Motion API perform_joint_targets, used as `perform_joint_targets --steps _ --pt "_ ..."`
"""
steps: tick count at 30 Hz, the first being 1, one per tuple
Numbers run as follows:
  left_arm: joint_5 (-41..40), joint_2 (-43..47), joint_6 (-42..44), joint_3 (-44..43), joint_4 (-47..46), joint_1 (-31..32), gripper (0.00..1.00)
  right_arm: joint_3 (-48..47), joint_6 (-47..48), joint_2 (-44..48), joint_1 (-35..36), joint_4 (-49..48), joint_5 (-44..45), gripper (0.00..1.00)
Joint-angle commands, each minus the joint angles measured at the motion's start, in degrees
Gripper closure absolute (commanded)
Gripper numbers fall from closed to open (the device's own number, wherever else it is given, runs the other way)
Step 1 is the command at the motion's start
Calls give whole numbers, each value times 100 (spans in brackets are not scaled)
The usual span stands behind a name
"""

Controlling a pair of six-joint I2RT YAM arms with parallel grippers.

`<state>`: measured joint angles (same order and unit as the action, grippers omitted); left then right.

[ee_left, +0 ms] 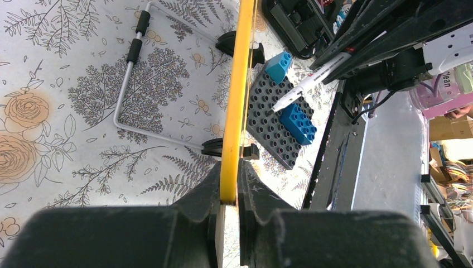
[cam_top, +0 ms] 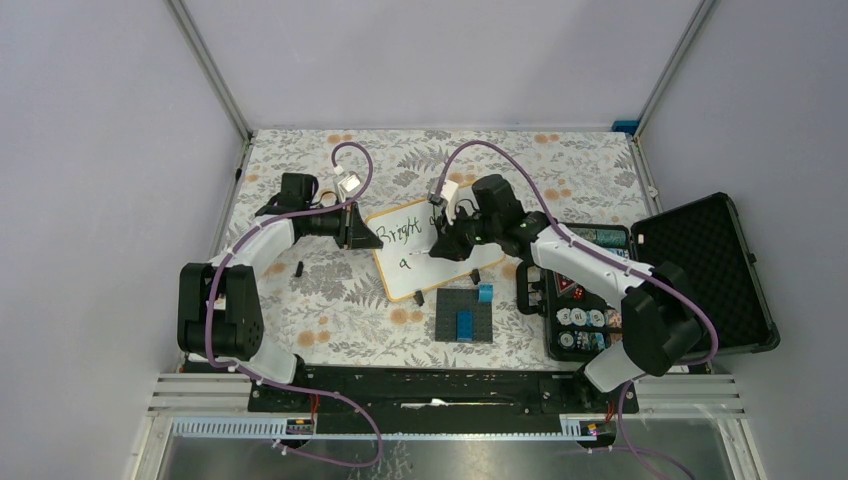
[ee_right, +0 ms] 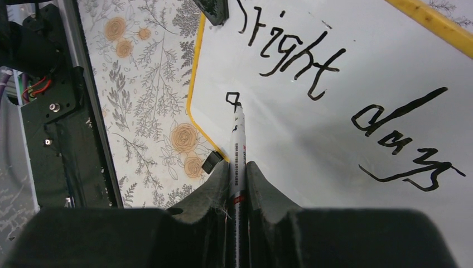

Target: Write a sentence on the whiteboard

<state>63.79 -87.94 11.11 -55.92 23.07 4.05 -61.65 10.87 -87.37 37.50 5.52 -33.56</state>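
The whiteboard [cam_top: 415, 255] with a yellow frame lies tilted at the table's middle. It reads "Bright days" [ee_right: 312, 61] on the first line and a lone "a" [ee_right: 233, 99] on the second. My left gripper [cam_top: 362, 234] is shut on the board's left frame edge [ee_left: 239, 106]. My right gripper [cam_top: 447, 246] is shut on a white marker [ee_right: 237, 151]. The marker's tip is just off the board, near the "a". The marker also shows in the left wrist view [ee_left: 304, 85].
A dark grey brick plate [cam_top: 465, 318] with blue bricks [cam_top: 466, 324] lies just in front of the board. An open black case of poker chips [cam_top: 600, 300] stands at the right. A small black piece [cam_top: 299, 268] lies left of the board.
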Motion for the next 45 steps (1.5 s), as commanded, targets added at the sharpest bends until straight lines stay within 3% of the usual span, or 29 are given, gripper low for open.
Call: perform_joint_targets --steps 1,45 --pt "-508 -82 400 -173 -75 67 100 -155 64 -142 45 -170 250 100" --pt "-550 -141 470 -191 -57 84 100 -111 139 -433 88 -389 325 100"
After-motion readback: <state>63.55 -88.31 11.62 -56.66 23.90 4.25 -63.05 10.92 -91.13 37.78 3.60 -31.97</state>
